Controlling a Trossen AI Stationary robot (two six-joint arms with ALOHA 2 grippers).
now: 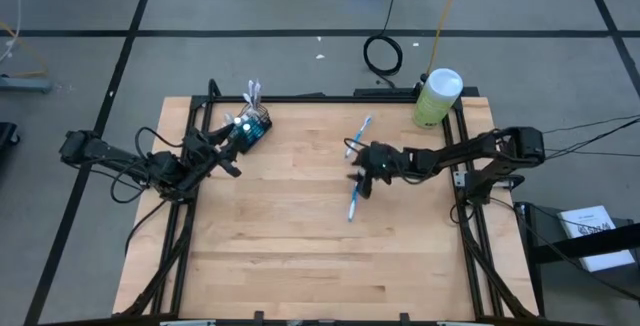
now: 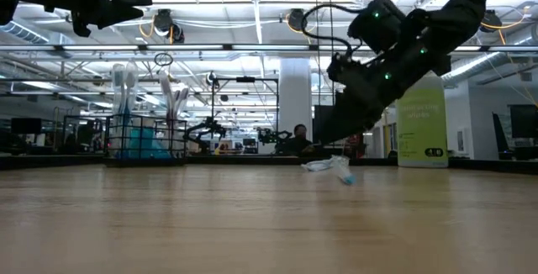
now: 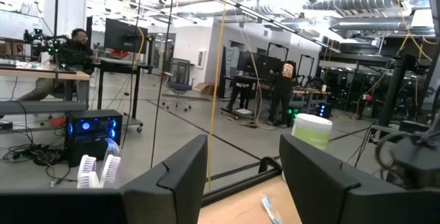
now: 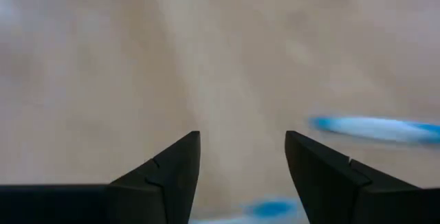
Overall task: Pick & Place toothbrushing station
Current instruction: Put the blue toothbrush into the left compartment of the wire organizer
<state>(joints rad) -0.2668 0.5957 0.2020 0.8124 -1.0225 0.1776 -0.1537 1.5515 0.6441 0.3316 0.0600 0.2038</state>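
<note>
A: Stock check, please. Holder first.

B: Wire-mesh cup holder [image 1: 255, 128], dark, stood near the far left corner of the table [image 1: 300, 246]. Toothbrushes [image 1: 251, 92] with white heads rose from it; exact count could not be told.

A: Loose items?

B: Two blue-and-white toothbrushes lay flat on the wood, right of centre: one [image 1: 360, 134] farther back, one [image 1: 353, 204] nearer the front. Pale green canister [image 1: 436, 98] with white lid stood at the far right corner.

A: Right end effector?

B: Right end effector [image 1: 362, 180] hung above the table between the two loose brushes, fingers apart, nothing between them. Its wrist view showed bare wood in the gap and a blue-and-white brush [image 4: 375, 128] off to one side.

A: Left?

B: Left end effector [image 1: 232, 164] was just beside the holder, raised, fingers parted and empty.
</note>
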